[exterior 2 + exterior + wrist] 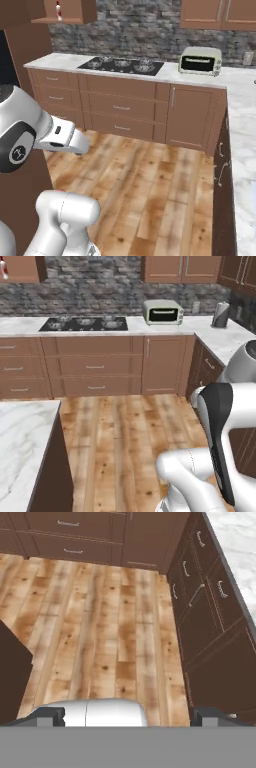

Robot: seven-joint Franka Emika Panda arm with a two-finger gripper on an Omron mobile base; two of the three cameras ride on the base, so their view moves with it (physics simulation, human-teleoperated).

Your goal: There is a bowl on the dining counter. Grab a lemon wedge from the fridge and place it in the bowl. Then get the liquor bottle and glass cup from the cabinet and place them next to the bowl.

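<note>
Liquor bottle (59, 11): stood on the cabinet's (64, 12) open shelf, up and left of the stove (121, 64).
Arm: folded low, hand aimed down at the wooden floor (100, 627).
Gripper (131, 717): fingers spread wide apart, grasping nothing, touching nothing.

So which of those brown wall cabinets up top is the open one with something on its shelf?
The one at far left, the cabinet left of the stove: its open shelf holds the red-capped liquor bottle. The other upper cabinets have closed doors.
</note>
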